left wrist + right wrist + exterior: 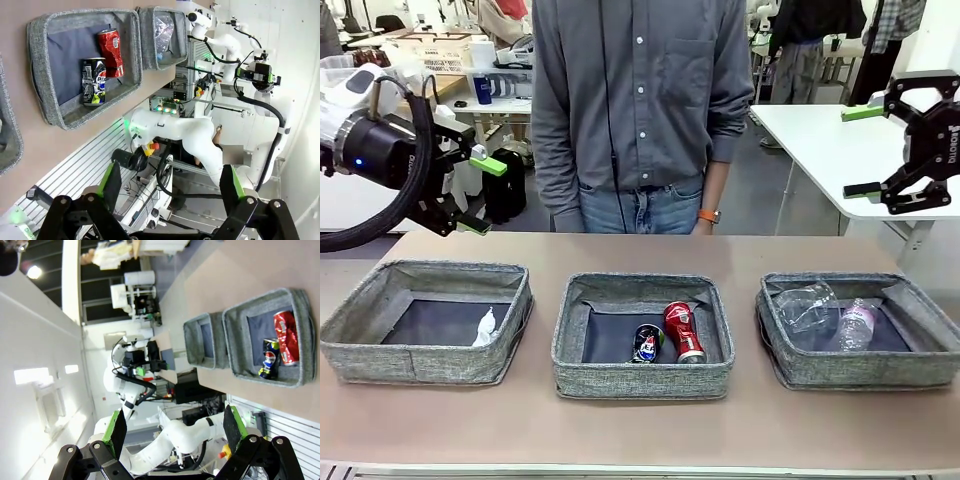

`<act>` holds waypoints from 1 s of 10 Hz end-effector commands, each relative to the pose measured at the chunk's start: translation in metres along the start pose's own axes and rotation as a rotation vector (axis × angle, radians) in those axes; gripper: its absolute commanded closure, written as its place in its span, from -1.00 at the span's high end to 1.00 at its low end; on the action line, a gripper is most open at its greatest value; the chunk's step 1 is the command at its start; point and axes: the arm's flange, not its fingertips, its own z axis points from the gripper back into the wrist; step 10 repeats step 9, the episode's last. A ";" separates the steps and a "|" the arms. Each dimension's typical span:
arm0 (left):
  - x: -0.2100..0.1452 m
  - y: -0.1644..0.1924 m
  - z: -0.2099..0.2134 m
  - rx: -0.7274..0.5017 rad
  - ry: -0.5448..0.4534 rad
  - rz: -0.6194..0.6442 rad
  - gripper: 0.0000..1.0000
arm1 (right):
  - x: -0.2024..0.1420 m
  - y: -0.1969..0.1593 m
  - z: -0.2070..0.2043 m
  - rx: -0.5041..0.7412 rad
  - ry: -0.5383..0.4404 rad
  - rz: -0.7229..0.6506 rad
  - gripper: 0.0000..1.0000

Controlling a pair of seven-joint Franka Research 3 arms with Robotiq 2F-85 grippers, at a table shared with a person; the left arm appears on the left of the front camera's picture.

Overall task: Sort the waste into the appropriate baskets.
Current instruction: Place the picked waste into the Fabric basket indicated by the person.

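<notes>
Nearest, a smooth tan surface [640,430] carrying three shallow rectangular baskets in a row, all of grey woven fabric with soft sides and dark flat bottoms.

In the left basket [360,345]: a crumpled white paper wad [484,328], leaning against the right wall.

In the middle basket [642,378]: a dented red can [683,331] lying on its side, touching a dark blue can [646,343] just to its left, both toward the near wall. From the left wrist camera, the same pair seen close: red can [110,52] creased and shiny, blue can [94,81] printed with a round logo. From the right wrist camera, red can [286,336] and blue can [268,358] again side by side against the basket wall.

In the right basket [820,372]: a clear plastic cup [805,306] on its side, crinkled, and beside it on the right a small clear bottle [856,325], lying flat.

Above and beyond the baskets, both arms raised clear of the surface. Left gripper [480,194] over the far left edge, black fingers with green pads spread wide, holding nothing. Right gripper [861,151] high at the right, fingers likewise spread and empty.

Farthest, across the surface, a person in a grey buttoned shirt [640,90] and jeans, standing behind the middle basket.
</notes>
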 end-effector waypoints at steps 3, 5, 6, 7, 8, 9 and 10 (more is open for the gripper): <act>-0.002 -0.003 0.000 0.008 0.002 0.011 1.00 | 0.000 0.002 -0.002 0.027 0.001 -0.006 1.00; -0.002 -0.003 0.000 0.008 0.002 0.011 1.00 | 0.000 0.002 -0.002 0.027 0.001 -0.006 1.00; -0.002 -0.003 0.000 0.008 0.002 0.011 1.00 | 0.000 0.002 -0.002 0.027 0.001 -0.006 1.00; -0.002 -0.003 0.000 0.008 0.002 0.011 1.00 | 0.000 0.002 -0.002 0.027 0.001 -0.006 1.00; -0.002 -0.003 0.000 0.008 0.002 0.011 1.00 | 0.000 0.002 -0.002 0.027 0.001 -0.006 1.00; -0.002 -0.003 0.000 0.008 0.002 0.011 1.00 | 0.000 0.002 -0.002 0.027 0.001 -0.006 1.00; -0.002 -0.003 0.000 0.008 0.002 0.011 1.00 | 0.000 0.002 -0.002 0.027 0.001 -0.006 1.00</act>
